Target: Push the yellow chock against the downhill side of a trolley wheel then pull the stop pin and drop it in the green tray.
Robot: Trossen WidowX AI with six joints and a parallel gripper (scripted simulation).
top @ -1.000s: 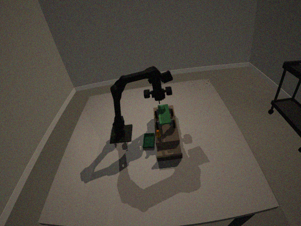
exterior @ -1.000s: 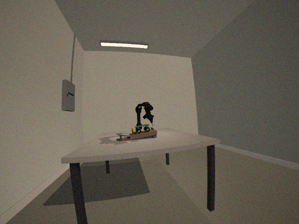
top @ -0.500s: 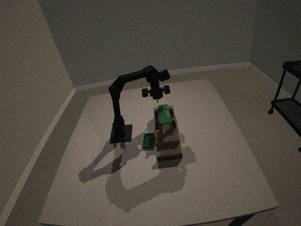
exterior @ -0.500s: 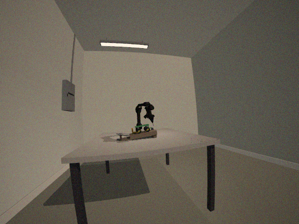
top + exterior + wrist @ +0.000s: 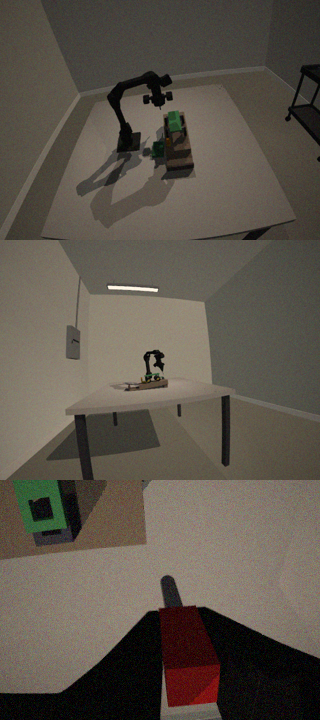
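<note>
My gripper (image 5: 160,105) (image 5: 162,371) is shut on the red-headed stop pin (image 5: 186,640). Its grey shaft points out past the fingertips, free in the air beyond the ramp's uphill end. The green trolley (image 5: 174,120) (image 5: 152,375) stands on the brown ramp (image 5: 180,162) (image 5: 155,385) (image 5: 115,525). A green tab with a square hole (image 5: 57,510) shows over a dark block in the wrist view. The chock's orange handle (image 5: 168,142) (image 5: 141,379) stands just downhill of a lower wheel; whether they touch is too small to tell. The green tray (image 5: 153,149) lies beside the ramp, on the arm-base side.
The arm's base plate (image 5: 136,141) is on the table (image 5: 219,186) (image 5: 180,395), left of the tray in the top view. The trolley, ramp and chock handle stand between the gripper's side and the lower ramp end. A black cart (image 5: 297,87) stands off the table at right.
</note>
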